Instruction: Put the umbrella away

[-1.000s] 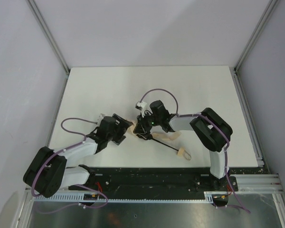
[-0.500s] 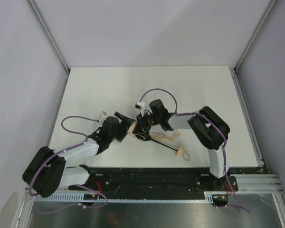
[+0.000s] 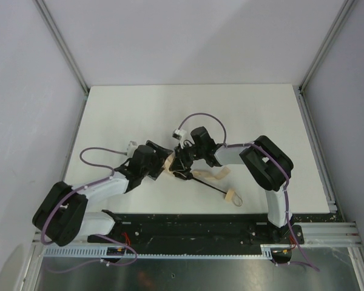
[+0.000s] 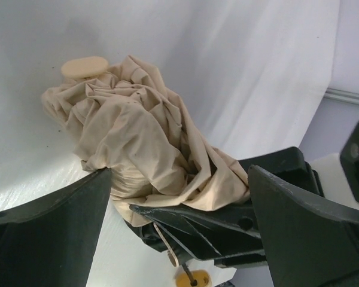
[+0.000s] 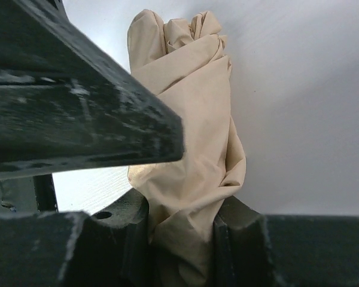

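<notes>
Handle (image 3: 232, 195) nearest, at 5 o'clock of table (image 3: 139, 109). Dark shaft (image 3: 209, 185) runs toward 10 o'clock into umbrella (image 4: 143, 131), beige fabric bunched mid-table. Right gripper (image 5: 182, 236) clenched on fabric. Left gripper (image 4: 179, 173) released, jaws wide, straddling bundle from 9 o'clock.

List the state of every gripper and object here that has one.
umbrella: canopy collapsed and bunched, shaft extended, handle lying on the table.
right gripper: shut on the umbrella fabric.
left gripper: open, bunched fabric in front of it, nothing held.
</notes>
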Robot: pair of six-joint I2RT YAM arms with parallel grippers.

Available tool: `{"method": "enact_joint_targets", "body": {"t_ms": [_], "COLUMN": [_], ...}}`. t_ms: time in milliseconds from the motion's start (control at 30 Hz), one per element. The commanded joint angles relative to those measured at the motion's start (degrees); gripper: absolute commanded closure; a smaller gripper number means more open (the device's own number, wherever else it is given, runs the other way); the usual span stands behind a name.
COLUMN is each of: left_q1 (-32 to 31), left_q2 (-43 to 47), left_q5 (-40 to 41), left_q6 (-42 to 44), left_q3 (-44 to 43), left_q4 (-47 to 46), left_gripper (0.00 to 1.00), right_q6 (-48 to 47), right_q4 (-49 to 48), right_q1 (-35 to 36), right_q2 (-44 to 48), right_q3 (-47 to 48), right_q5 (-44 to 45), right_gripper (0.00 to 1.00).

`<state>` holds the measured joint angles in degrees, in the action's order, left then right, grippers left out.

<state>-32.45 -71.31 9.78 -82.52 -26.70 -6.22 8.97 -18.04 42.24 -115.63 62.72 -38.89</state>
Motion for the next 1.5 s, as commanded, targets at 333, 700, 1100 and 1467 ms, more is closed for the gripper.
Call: {"method": "enact_joint_targets", "body": {"t_ms": [333, 700, 1100, 1467], "left_q1": [0.37, 0.55, 0.54, 1.55], "left_q2": [-13.23, -14.51, -7.25, 9.57], "left_q5": [-2.58, -0.60, -4.61, -5.85], "left_q6": [-2.83, 1.70, 7.55, 8.17], "left_q3": [1.18, 2.98, 2.86, 5.85], "left_q4": [0.58, -8.85, -12.09, -15.91], "left_gripper": [0.09, 0.79, 1.00, 1.00], "right_q6": [-2.02, -3.64, 3.12, 21.92], "right_q4": [5.54, 6.60, 13.63, 30.02], "right_q1": [1.09, 3.09, 1.88, -2.85], "right_q2": [-0.86, 1.78, 12.01, 38.42], "right_q3": [-0.57, -1.11, -3.58, -8.87], "right_q5": [-6.68, -7.64, 5.24, 25.89], "right_gripper": [1.00, 1.00, 0.26, 0.03]}}
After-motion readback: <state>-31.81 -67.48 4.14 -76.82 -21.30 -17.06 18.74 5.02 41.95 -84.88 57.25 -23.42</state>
